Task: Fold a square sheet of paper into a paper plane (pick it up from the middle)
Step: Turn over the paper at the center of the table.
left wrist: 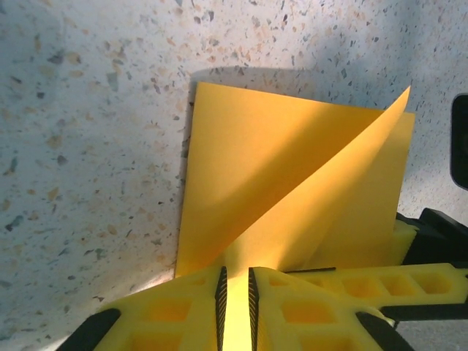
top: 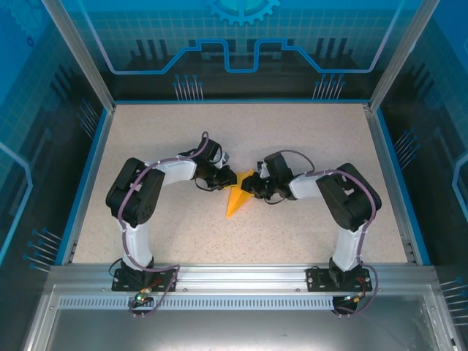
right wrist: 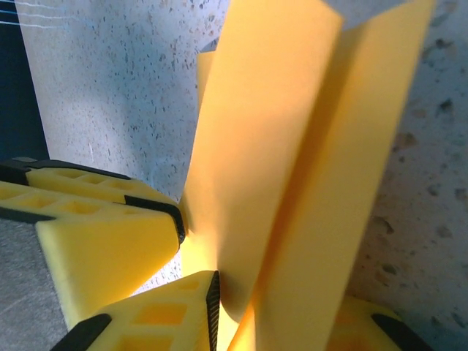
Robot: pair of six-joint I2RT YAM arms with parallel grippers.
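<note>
Top external view: both arms reach inward and meet at the middle of the table (top: 292, 131), with the orange-yellow paper (top: 235, 201) between them. The paper lies partly folded, its sharp tip pointing toward the arm bases. The left gripper (top: 221, 180) is at its left upper edge and the right gripper (top: 250, 187) at its right upper edge.

Left wrist view: the left gripper (left wrist: 235, 281) has its pads drawn close, with a thin edge of the paper (left wrist: 278, 168) between them. One flap rises slantwise off the flat part on the table.

Right wrist view: the paper (right wrist: 292, 146) stands up in folds between the fingers of the right gripper (right wrist: 281, 314). One pad touches it and the other is hidden, so whether it grips cannot be told. The left gripper (right wrist: 179, 219) is at the paper's left edge
</note>
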